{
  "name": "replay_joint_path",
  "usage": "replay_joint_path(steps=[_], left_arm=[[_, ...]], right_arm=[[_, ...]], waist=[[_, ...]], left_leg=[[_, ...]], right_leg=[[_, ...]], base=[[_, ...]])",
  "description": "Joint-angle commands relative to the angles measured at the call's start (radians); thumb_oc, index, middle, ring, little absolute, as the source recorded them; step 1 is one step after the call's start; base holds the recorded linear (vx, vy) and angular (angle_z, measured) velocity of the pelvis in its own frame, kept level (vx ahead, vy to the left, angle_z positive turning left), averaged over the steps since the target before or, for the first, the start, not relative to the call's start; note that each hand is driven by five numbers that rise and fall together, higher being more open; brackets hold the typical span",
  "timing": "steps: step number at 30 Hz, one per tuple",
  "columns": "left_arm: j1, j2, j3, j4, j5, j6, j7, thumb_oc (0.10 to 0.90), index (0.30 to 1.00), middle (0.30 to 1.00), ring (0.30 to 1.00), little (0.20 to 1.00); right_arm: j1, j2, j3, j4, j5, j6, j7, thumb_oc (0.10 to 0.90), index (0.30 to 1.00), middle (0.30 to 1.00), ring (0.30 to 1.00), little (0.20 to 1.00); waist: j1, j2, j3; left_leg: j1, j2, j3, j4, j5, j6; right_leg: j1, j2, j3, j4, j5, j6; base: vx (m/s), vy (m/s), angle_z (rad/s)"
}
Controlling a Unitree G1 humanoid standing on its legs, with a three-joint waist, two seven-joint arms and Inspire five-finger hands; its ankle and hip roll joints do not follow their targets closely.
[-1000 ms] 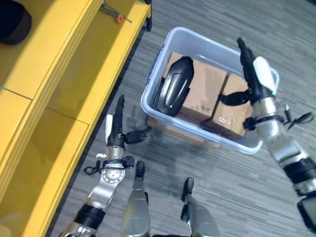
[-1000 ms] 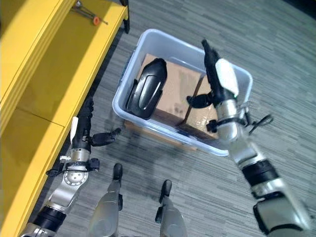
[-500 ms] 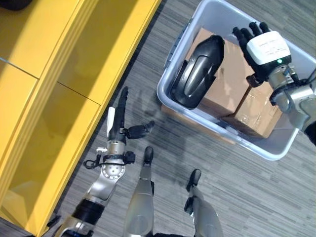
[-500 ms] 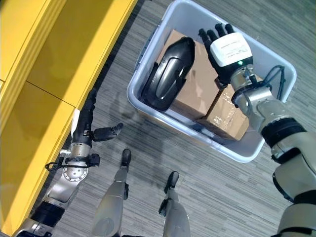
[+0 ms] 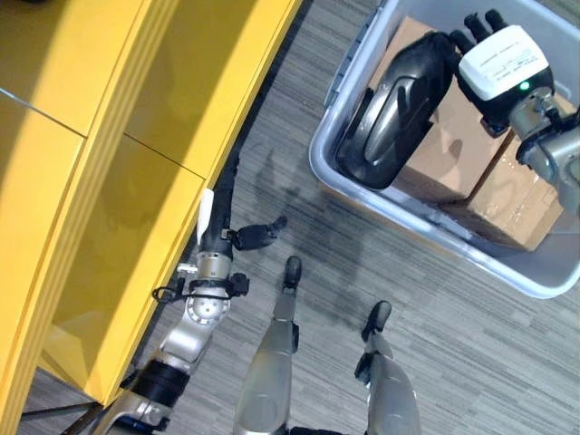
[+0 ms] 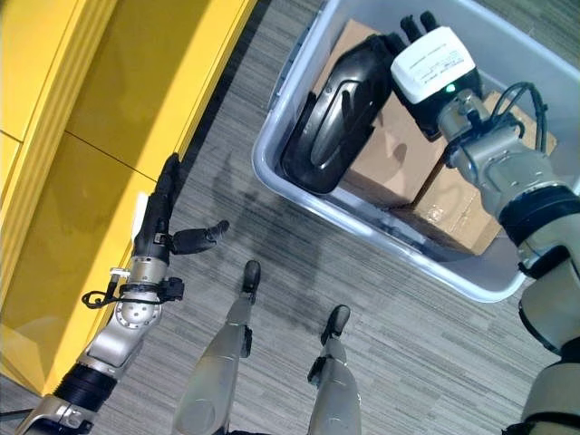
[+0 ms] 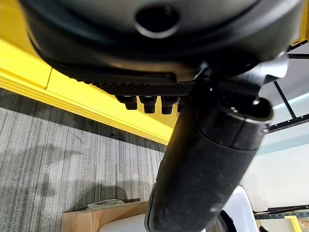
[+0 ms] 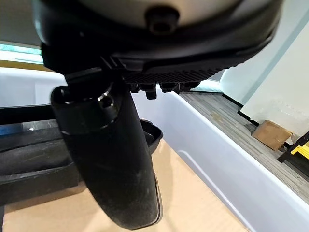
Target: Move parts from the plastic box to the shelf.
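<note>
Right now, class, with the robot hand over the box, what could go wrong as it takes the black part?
The black part lies tilted across a cardboard box, so it may slide when touched. The right robot hand is open beside it; a poor grip could drop it. The plastic box's rim could catch it on lifting.

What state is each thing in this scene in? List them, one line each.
plastic box: open, on a cardboard box, holding parts
black part: inside the box, leaning on the cardboard boxes
cardboard boxes: closed, in the box
right hand: open, over the box
left hand: open, empty, beside the shelf
shelf: yellow
</note>
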Motion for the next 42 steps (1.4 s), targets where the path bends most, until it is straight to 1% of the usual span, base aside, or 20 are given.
replay_joint_path(steps=[1,7,12,13,16,18,20,23,26,29,30,35,37,38,42], left_arm=[[-0.02,0.008,0.013,-0.126,0.037,-0.102,0.044,0.9,1.0,1.0,1.0,1.0],[-0.024,-0.002,0.015,-0.121,0.036,-0.1,0.06,0.9,1.0,1.0,1.0,1.0],[-0.035,-0.009,0.009,-0.107,0.039,-0.099,0.075,0.9,1.0,1.0,1.0,1.0],[-0.043,-0.011,0.007,-0.105,0.053,-0.1,0.083,0.9,1.0,1.0,1.0,1.0],[-0.047,-0.009,0.003,-0.106,0.061,-0.1,0.087,0.9,1.0,1.0,1.0,1.0],[-0.054,-0.014,-0.008,-0.106,0.068,-0.104,0.097,0.9,1.0,1.0,1.0,1.0],[-0.055,-0.013,-0.008,-0.106,0.067,-0.106,0.1,0.9,1.0,1.0,1.0,1.0],[-0.066,-0.011,-0.014,-0.109,0.067,-0.111,0.107,0.9,1.0,1.0,1.0,1.0],[-0.066,-0.005,-0.018,-0.114,0.063,-0.117,0.11,0.9,1.0,1.0,1.0,1.0],[-0.063,-0.005,-0.02,-0.114,0.059,-0.121,0.111,0.9,1.0,1.0,1.0,1.0],[-0.06,-0.004,-0.023,-0.118,0.055,-0.126,0.115,0.9,1.0,1.0,1.0,1.0],[-0.055,0.0,-0.026,-0.125,0.044,-0.137,0.115,0.9,1.0,1.0,1.0,1.0],[-0.055,0.001,-0.023,-0.126,0.041,-0.14,0.114,0.9,1.0,1.0,1.0,1.0],[-0.055,0.002,-0.021,-0.124,0.038,-0.144,0.112,0.9,1.0,1.0,1.0,1.0],[-0.056,-0.002,-0.011,-0.112,0.034,-0.149,0.104,0.9,1.0,1.0,1.0,1.0]], right_arm=[[-0.232,-0.087,0.07,-0.041,-0.019,0.048,-0.057,0.9,1.0,1.0,1.0,1.0],[-0.189,-0.048,0.045,-0.083,-0.021,0.046,-0.046,0.9,1.0,1.0,1.0,1.0],[-0.144,-0.014,0.018,-0.071,-0.016,0.044,-0.041,0.9,1.0,1.0,1.0,1.0],[-0.118,0.005,0.005,-0.052,-0.012,0.045,-0.042,0.9,1.0,1.0,1.0,1.0],[-0.105,0.016,0.001,-0.044,-0.013,0.043,-0.042,0.9,1.0,1.0,1.0,1.0],[-0.056,0.049,-0.013,-0.007,-0.017,0.04,-0.034,0.9,1.0,1.0,1.0,1.0],[-0.049,0.052,-0.018,0.005,-0.015,0.04,-0.034,0.9,1.0,1.0,1.0,1.0],[-0.035,0.061,-0.024,0.075,-0.006,0.042,-0.035,0.9,1.0,1.0,1.0,1.0],[-0.042,0.063,-0.014,0.134,0.0,0.045,-0.041,0.9,1.0,1.0,1.0,1.0],[-0.05,0.059,-0.012,0.171,0.008,0.048,-0.045,0.9,1.0,1.0,1.0,1.0],[-0.061,0.059,-0.006,0.211,0.011,0.053,-0.05,0.9,1.0,1.0,1.0,1.0],[-0.102,0.052,0.032,0.278,0.0,0.059,-0.053,0.9,1.0,1.0,1.0,1.0],[-0.11,0.049,0.046,0.288,-0.008,0.058,-0.048,0.9,1.0,1.0,1.0,1.0],[-0.119,0.042,0.058,0.305,-0.015,0.058,-0.036,0.4,0.3,0.3,0.3,0.3],[-0.098,0.015,0.054,0.309,-0.017,0.052,-0.016,0.4,0.3,0.3,0.3,0.3]], waist=[[0.003,0.0,-0.019],[0.004,-0.001,-0.019],[0.008,0.0,-0.019],[0.01,0.005,-0.019],[0.012,0.006,-0.019],[0.018,0.013,-0.019],[0.02,0.016,-0.019],[0.029,0.031,-0.019],[0.039,0.045,-0.019],[0.045,0.051,-0.019],[0.054,0.061,-0.019],[0.069,0.083,-0.019],[0.071,0.087,-0.019],[0.079,0.094,-0.019],[0.087,0.105,-0.019]], left_leg=[[0.054,0.106,0.022,0.015,-0.068,-0.116],[0.035,0.104,0.014,0.018,-0.072,-0.114],[0.019,0.103,0.007,0.021,-0.072,-0.113],[0.012,0.102,0.005,0.02,-0.072,-0.113],[0.008,0.102,0.003,0.021,-0.073,-0.112],[-0.02,0.099,-0.001,0.024,-0.071,-0.112],[-0.026,0.099,-0.004,0.024,-0.07,-0.112],[-0.052,0.094,-0.01,0.019,-0.065,-0.113],[-0.079,0.09,-0.017,0.016,-0.06,-0.114],[-0.101,0.086,-0.018,0.014,-0.057,-0.112],[-0.126,0.081,-0.023,0.016,-0.056,-0.11],[-0.182,0.067,-0.03,0.033,-0.063,-0.107],[-0.195,0.065,-0.031,0.036,-0.063,-0.106],[-0.214,0.061,-0.034,0.042,-0.064,-0.104],[-0.228,0.056,-0.041,0.048,-0.064,-0.099]], right_leg=[[-0.042,-0.081,0.01,0.172,-0.014,-0.004],[-0.053,-0.082,0.004,0.171,-0.014,-0.004],[-0.062,-0.083,-0.004,0.173,-0.016,-0.003],[-0.068,-0.084,-0.006,0.174,-0.016,-0.003],[-0.074,-0.083,-0.006,0.176,-0.017,-0.004],[-0.098,-0.083,-0.009,0.178,-0.018,-0.004],[-0.103,-0.083,-0.011,0.178,-0.018,-0.005],[-0.127,-0.087,-0.018,0.183,-0.018,-0.004],[-0.156,-0.091,-0.023,0.189,-0.016,-0.002],[-0.176,-0.092,-0.023,0.193,-0.014,-0.001],[-0.199,-0.094,-0.022,0.198,-0.012,0.0],[-0.257,-0.105,-0.019,0.229,-0.022,0.002],[-0.272,-0.108,-0.018,0.236,-0.023,0.002],[-0.288,-0.112,-0.019,0.243,-0.023,0.002],[-0.303,-0.119,-0.016,0.253,-0.022,0.005]], base=[[0.0,0.0,0.0],[0.01,-0.009,0.01],[0.01,-0.013,0.03],[0.0,0.0,0.0],[0.0,-0.006,0.06],[0.0,-0.015,0.09],[0.0,-0.003,0.02],[0.0,0.0,0.0],[0.0,0.006,0.09],[0.0,0.013,0.07],[0.03,0.011,0.07],[0.01,0.002,0.02],[0.01,0.012,0.1],[0.02,0.013,0.16],[0.03,-0.004,0.22]])
